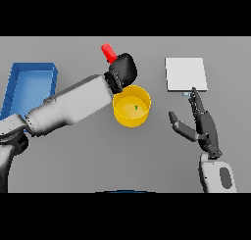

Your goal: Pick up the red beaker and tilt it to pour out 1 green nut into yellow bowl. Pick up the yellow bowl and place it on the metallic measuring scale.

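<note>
Your table [73,156], grey, one: it carries everything listed below.

Red beaker [108,52], one. You hold it in your left hand [123,70], above and just behind the far rim of the bowl. Only its upper red end shows past the hand; it leans up and to the left. The rest is covered by the hand, so you cannot see its mouth.

Left hand, one, dark. Its fingers are curled round the beaker in a closed grasp. The white and grey left arm runs in from the lower left, crossing in front of the tray.

Yellow bowl [131,117], one, round, standing upright on the table near the middle, directly below the left hand.

Green nut [136,107], one, a small speck lying inside the bowl on its floor, towards the right.

Metallic measuring scale [185,74], one, a pale square plate at the far right of the table, well apart from the bowl. Nothing rests on it.

Right hand [205,128], one, dark. Its fingers are straight and spread, thumb out to the left, holding nothing. It hovers in front of the scale, to the right of the bowl, fingertips just short of the scale's near edge.

Blue tray [29,84], one, at the far left, partly hidden by your left arm.
</note>
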`<state>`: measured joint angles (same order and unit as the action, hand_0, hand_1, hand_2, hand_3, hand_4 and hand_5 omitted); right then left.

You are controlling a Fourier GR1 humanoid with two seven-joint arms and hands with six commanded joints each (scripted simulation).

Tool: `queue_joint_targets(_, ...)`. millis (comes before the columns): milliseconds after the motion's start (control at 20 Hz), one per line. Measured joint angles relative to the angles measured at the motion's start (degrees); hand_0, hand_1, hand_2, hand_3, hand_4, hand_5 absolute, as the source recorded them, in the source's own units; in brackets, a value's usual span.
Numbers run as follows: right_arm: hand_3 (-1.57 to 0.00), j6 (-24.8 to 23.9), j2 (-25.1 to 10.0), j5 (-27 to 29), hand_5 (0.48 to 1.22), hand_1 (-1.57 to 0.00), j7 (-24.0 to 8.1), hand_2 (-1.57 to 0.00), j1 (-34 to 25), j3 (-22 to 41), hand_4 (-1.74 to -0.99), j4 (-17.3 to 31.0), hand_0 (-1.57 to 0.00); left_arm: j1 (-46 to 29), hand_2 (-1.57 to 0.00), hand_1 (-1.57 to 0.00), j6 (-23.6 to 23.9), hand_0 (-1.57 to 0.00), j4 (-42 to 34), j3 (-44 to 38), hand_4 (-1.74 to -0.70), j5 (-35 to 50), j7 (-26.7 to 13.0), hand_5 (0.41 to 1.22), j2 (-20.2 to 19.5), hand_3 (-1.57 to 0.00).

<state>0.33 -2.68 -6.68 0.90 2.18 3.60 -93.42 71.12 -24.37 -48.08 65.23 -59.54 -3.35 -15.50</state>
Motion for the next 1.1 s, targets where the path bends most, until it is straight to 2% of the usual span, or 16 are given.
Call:
queue_joint_targets(250,0.00,-0.58,-0.13,-0.77,0.603,0.00,0.41,0.00,-0.25,0.03,-1.282,0.10,0.00,3.40,-1.57,-1.57,-1.70,-1.57,2.18,3.90,-1.74,-0.79,1.41,1.221,1.38,-1.57)
queue_joint_targets(350,0.00,-1.01,-0.08,-1.82,0.592,0.00,1.61,0.00,0.19,0.57,-1.274,-0.27,0.00,3.98,-1.57,-1.57,-1.95,-1.57,2.66,5.83,-1.74,-1.31,1.60,1.221,1.86,-1.57)
queue_joint_targets(450,0.00,-1.02,0.20,-1.55,0.588,0.00,1.16,0.00,0.13,0.46,-1.264,0.13,0.00,5.20,-1.57,-1.57,-2.48,-1.57,3.16,7.34,-1.74,-1.76,1.51,1.221,2.25,-1.57)
queue_joint_targets(500,0.00,-1.12,0.22,-1.63,0.587,0.00,2.01,0.00,0.74,0.53,-1.258,-0.38,0.00,5.85,-1.57,-1.57,-2.60,-1.57,3.65,7.98,-1.74,-1.78,1.92,1.221,2.54,-1.57)
queue_joint_targets(650,0.00,-1.53,-0.44,-1.79,0.584,0.00,0.18,0.00,0.05,-0.26,-1.235,0.64,0.00,7.18,-1.57,-1.57,-2.16,-1.57,3.46,9.23,-1.74,-1.62,2.01,1.221,1.66,-1.57)
queue_joint_targets(700,0.00,-1.40,-0.29,-1.85,0.585,0.00,0.61,0.00,0.05,0.16,-1.233,-0.24,0.00,7.82,-1.57,-1.57,-1.40,-1.57,3.71,9.37,-1.74,-1.55,1.94,1.221,1.19,-1.57)
queue_joint_targets(800,0.00,-1.21,-0.18,-1.81,0.590,0.00,0.57,0.00,-0.40,0.18,-1.222,0.61,0.00,10.14,-1.57,-1.57,-1.09,-1.57,4.42,8.90,-1.74,-0.85,1.64,1.159,1.11,-1.57)
queue_joint_targets(850,0.00,-1.19,-0.04,-1.76,0.595,0.00,1.59,0.00,-0.32,0.28,-1.219,0.46,0.00,11.61,-1.57,-1.57,0.01,-1.57,5.04,8.08,-1.74,-0.01,2.22,1.171,0.11,-1.57)
queue_joint_targets(900,0.00,-0.83,-0.19,-1.40,0.601,0.00,2.50,0.00,0.10,0.24,-1.219,0.08,0.00,12.62,-1.38,-1.39,0.70,-1.57,5.70,7.95,-1.69,0.07,1.49,1.181,-0.05,-1.57)
queue_joint_targets(950,0.00,-1.07,0.13,-1.93,0.609,0.00,2.15,0.00,-0.28,0.62,-1.222,0.39,0.00,14.54,-1.25,-1.27,2.46,-1.57,7.05,6.85,-1.64,0.71,1.67,1.189,-0.67,-1.57)
queue_joint_targets(1000,0.00,-0.64,-0.43,-1.02,0.615,0.00,2.25,0.00,-0.30,0.10,-1.224,-0.61,0.00,15.57,-1.32,-1.33,4.10,-1.57,7.35,6.15,-1.66,1.23,1.55,1.196,-1.31,-1.36)
queue_joint_targets(1050,0.00,-0.26,-0.05,-0.77,0.620,0.00,2.49,0.00,-0.12,0.41,-1.231,-0.41,0.00,17.97,-1.37,-1.38,4.51,-1.57,8.38,4.93,-1.68,1.81,0.90,1.201,-2.50,-1.21)
queue_joint_targets(1100,0.00,-0.18,0.12,-0.44,0.626,0.00,2.04,0.00,-0.25,0.35,-1.241,-0.41,0.00,19.49,-1.41,-1.42,5.77,-1.57,9.39,4.30,-1.63,2.40,1.68,1.205,-3.49,-1.28)
